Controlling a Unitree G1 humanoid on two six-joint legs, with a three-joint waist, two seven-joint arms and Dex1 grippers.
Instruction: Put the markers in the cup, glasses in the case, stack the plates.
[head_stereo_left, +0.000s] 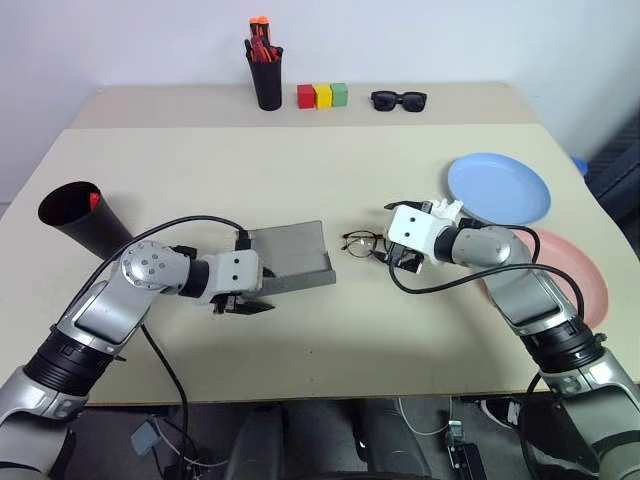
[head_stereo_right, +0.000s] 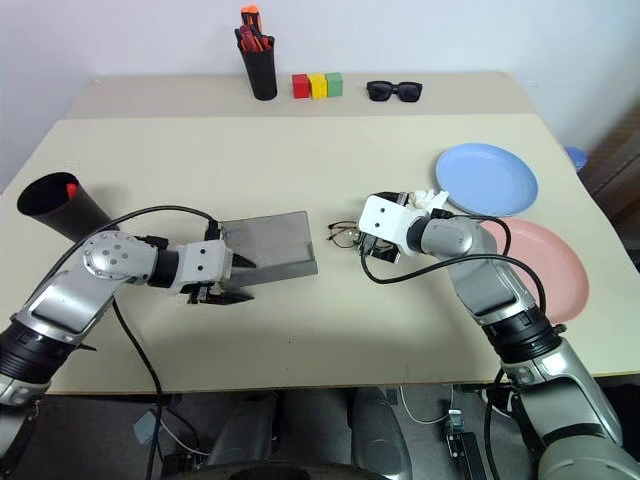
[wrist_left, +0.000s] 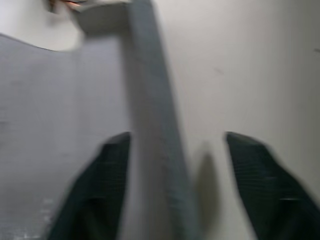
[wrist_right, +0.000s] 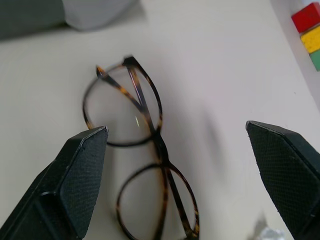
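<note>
Your two eye views sit high on the head and look forward and down at the table (head_stereo_left: 330, 170). They stand side by side, so both show you the same scene, from the case (head_stereo_left: 292, 258) and glasses (head_stereo_left: 363, 242) near you to the pen holder (head_stereo_left: 267, 72) at the far wall.

Your left wrist view looks along the left gripper (wrist_left: 180, 190). It is very near the case's edge (wrist_left: 150, 125), and it is blurry, so the far end is hard to make out.

Your right wrist view looks along the right gripper (wrist_right: 185, 165), close over the glasses (wrist_right: 142, 165). It shares the blocks (wrist_right: 312, 35) with the eye views.
</note>
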